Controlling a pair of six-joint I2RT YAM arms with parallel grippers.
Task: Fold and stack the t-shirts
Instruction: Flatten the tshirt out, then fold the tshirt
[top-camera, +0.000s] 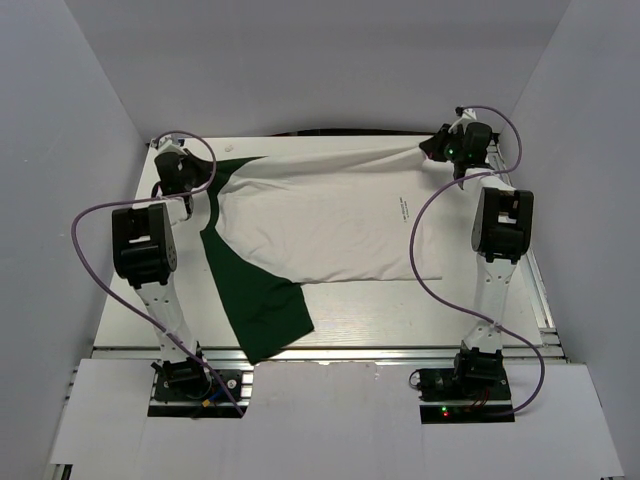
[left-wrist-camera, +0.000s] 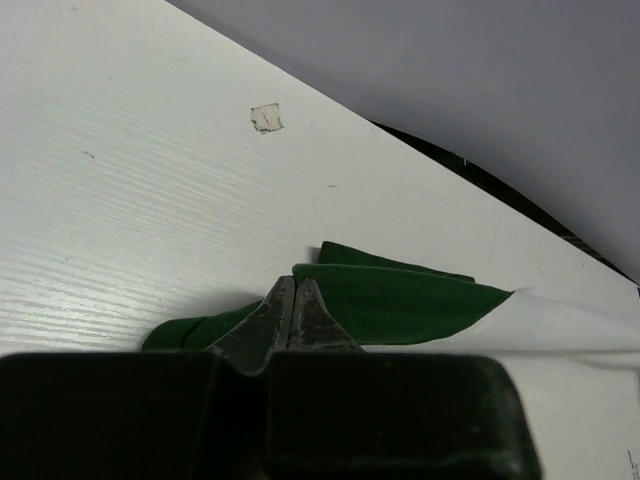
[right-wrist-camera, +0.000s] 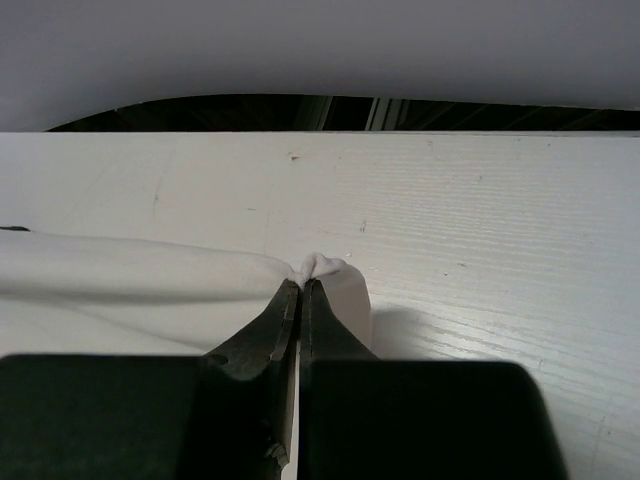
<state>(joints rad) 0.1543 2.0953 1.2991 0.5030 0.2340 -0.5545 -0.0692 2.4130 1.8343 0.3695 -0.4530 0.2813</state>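
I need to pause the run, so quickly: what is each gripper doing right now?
Left gripper: closed, pinching the green sleeve of the t-shirt.
Right gripper: closed, pinching a white edge of the t-shirt.

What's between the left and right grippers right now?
The t-shirt: its far edge runs from one to the other in the top view. The left gripper pinches the green sleeve; the right gripper pinches a white corner.

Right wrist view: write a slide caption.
Right gripper shut on a bunched white edge of the t-shirt over the white table.
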